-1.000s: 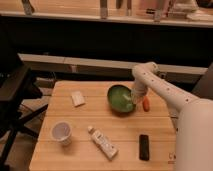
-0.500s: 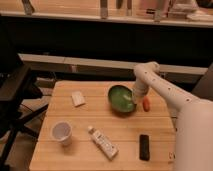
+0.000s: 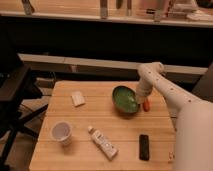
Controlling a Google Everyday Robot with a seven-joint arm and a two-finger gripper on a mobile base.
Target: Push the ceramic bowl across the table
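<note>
Dim room: black chair (image 3: 15, 95) left, wooden counter (image 3: 75, 7) behind.

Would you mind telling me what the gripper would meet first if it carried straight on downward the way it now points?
The gripper sits at the right rim of the ceramic bowl. Going straight down, it would probably meet that rim or the table beside it; depth is unclear.

My gripper (image 3: 141, 100) sits against the right rim of the ceramic bowl (image 3: 125, 99). Left of the bowl, bare table (image 3: 100, 114) runs to a small white block (image 3: 77, 98) near the far-left corner. Nearer the front than the bowl lie a tube (image 3: 103, 142), a paper cup (image 3: 61, 132) and a black bar (image 3: 144, 146).
</note>
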